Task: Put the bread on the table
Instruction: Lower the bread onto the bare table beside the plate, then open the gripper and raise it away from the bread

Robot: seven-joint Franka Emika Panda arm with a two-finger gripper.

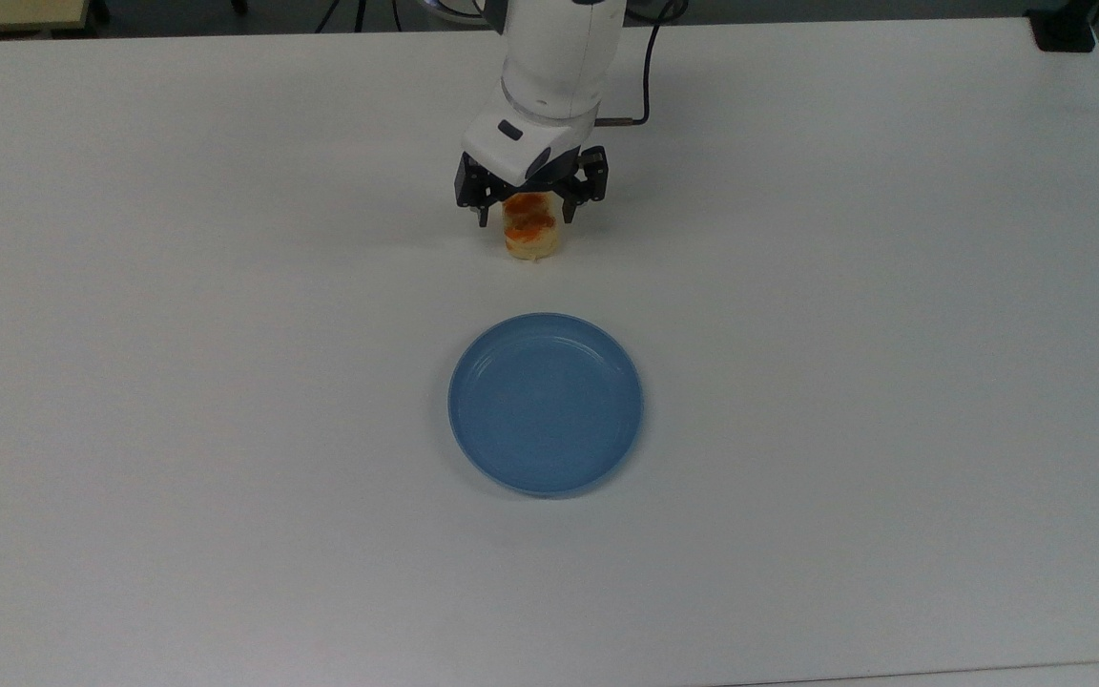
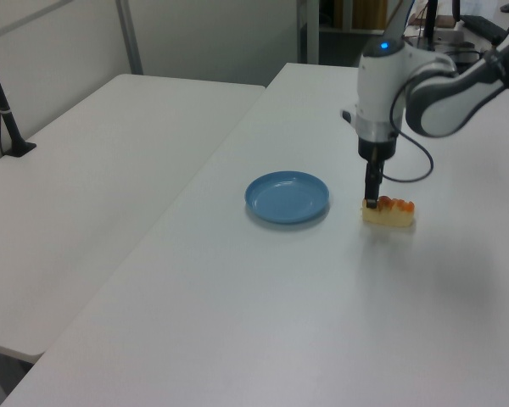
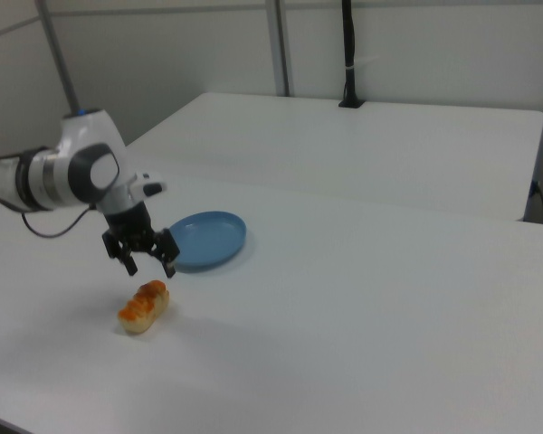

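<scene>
The bread (image 1: pixel 532 239), a pale-tan roll with orange-brown patches, lies on the white table (image 1: pixel 225 286) beyond the blue plate in the top view. My gripper (image 1: pixel 526 218) hangs just above it, open, with a finger to each side of the roll and nothing held. The right view has the gripper (image 3: pixel 150 269) lifted clear of the bread (image 3: pixel 143 307), with a gap of air between them. Seen in the left view, the bread (image 2: pixel 388 212) rests to the right of the plate, and the gripper (image 2: pixel 371 200) stands over its left end.
An empty round blue plate (image 1: pixel 455 401) sits mid-table, a short way nearer the camera than the bread in the top view. A second white table (image 2: pixel 110 144) adjoins on the left view's left. A black post (image 3: pixel 347 54) stands at the far table's edge.
</scene>
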